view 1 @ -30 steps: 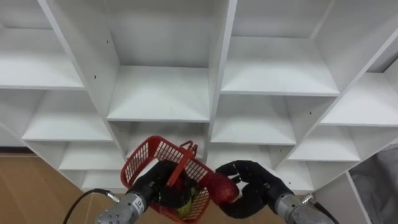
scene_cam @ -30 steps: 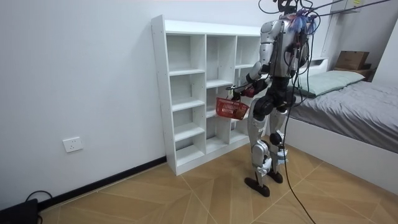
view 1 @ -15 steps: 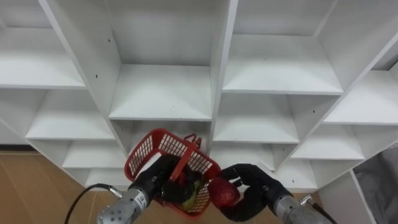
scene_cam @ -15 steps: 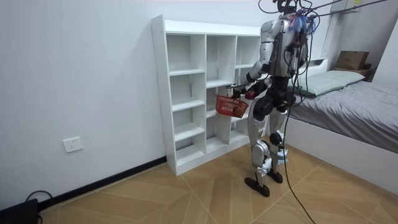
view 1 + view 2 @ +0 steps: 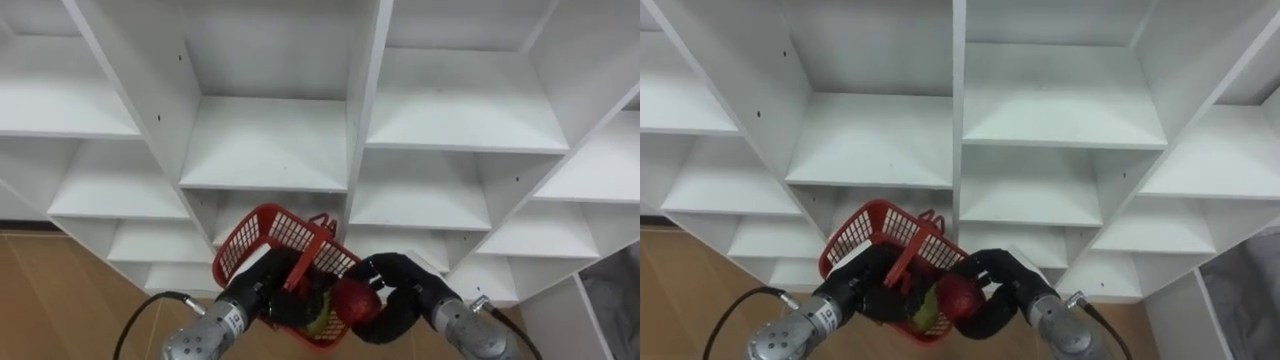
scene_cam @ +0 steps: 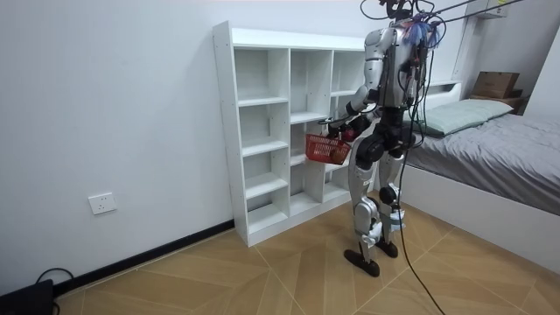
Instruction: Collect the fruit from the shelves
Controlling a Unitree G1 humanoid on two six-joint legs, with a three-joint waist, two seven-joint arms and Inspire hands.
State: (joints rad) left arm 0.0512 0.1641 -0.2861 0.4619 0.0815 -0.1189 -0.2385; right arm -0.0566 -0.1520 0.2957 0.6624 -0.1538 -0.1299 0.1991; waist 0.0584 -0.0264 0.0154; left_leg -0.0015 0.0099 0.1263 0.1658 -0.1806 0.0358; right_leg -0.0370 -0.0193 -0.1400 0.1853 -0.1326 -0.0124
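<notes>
A red mesh basket (image 5: 268, 237) hangs tilted in front of the white closet's (image 5: 266, 150) lower shelves. My left hand (image 5: 268, 290) is shut on its handle from below. Inside the basket lies a green fruit (image 5: 321, 322). My right hand (image 5: 398, 298) is shut on a red apple (image 5: 356, 301) and holds it against the basket's right rim. In the right eye view the basket (image 5: 878, 235), the left hand (image 5: 866, 284), the right hand (image 5: 1002, 290) and the apple (image 5: 958, 297) stand the same way. In the room view I stand upright facing the closet with the basket (image 6: 326, 150) at waist height.
The closet's compartments in view are bare white boards, split by upright dividers (image 5: 366, 100). Wooden floor (image 5: 60, 300) shows at the lower left. In the room view a bed (image 6: 490, 153) stands at the room view's right, close behind me.
My right hand has lowered the red apple a little against the basket's rim. The basket has risen a little, and the view has shifted slightly.
</notes>
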